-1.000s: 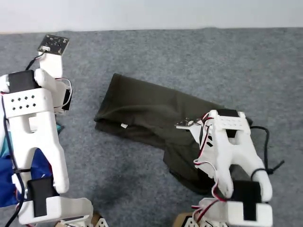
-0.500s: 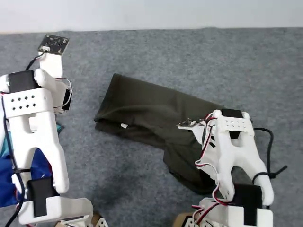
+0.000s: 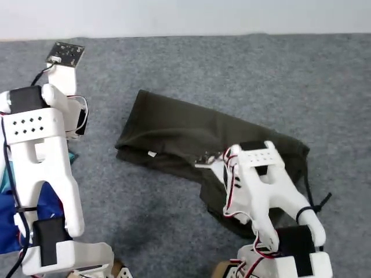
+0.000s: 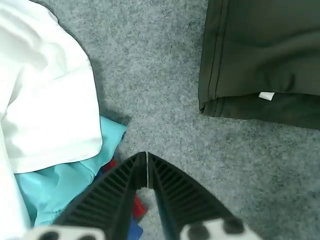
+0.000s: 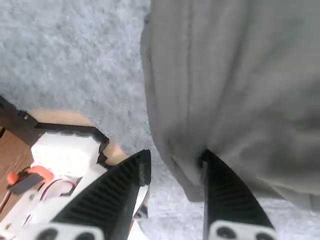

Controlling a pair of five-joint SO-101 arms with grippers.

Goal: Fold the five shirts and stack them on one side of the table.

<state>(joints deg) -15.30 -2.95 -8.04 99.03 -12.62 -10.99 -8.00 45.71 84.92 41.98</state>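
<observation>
Bare bench (image 3: 232,69) lies open along the far edge and between the dark shirt (image 3: 174,130) and the left-edge pile of shirts (image 4: 45,100). The right arm (image 3: 264,179) blocks the shirt's near end.

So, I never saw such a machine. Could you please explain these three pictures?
Two white robots, the left arm and the right arm, sit at a grey table. One picture looks down from above; the other two come from a camera on each arm's wrist. A dark green shirt lies in the middle. The right gripper is open, its fingers either side of the shirt's edge. The left gripper is shut and empty, near a white shirt and a turquoise shirt.
</observation>
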